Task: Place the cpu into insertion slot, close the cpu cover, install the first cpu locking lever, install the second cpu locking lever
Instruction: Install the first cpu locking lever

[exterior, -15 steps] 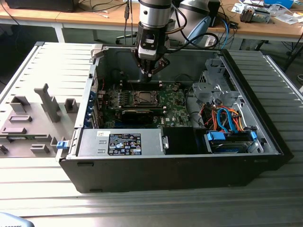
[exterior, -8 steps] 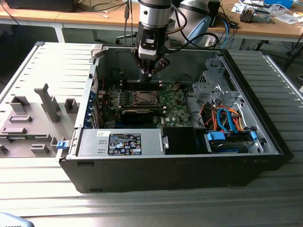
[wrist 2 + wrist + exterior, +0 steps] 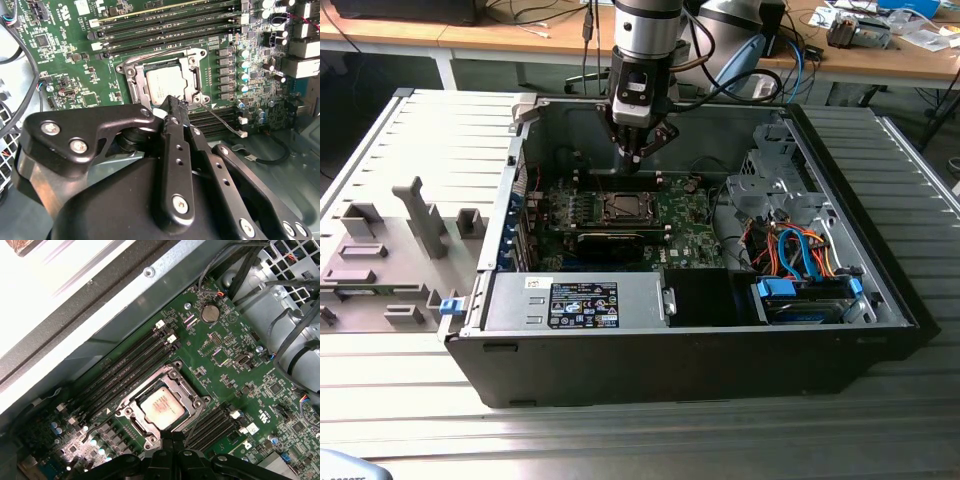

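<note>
Arm points straight down into the open computer case (image 3: 880, 300), gripper (image 3: 636, 157) hanging above the green motherboard (image 3: 685, 215), fingers pressed together with nothing between them. The cpu (image 3: 161, 407) sits in the insertion slot (image 3: 131, 414) with the cpu cover (image 3: 192, 75) closed around it, gripper tips near the socket edge in both wrist views. Case lies on a ribbed metal table (image 3: 620, 440), wooden desks (image 3: 500, 35) behind

- A ribbed grey metal table (image 3: 650, 440) fills the lower part of the exterior view and runs up both sides.
- Along the top edge stands a wooden desk (image 3: 520, 38) with white legs.
- Black cables (image 3: 535, 14) lie on the desk at upper left.
- Papers and small clutter (image 3: 880, 25) sit at upper right.
- Even, bright light.
</note>
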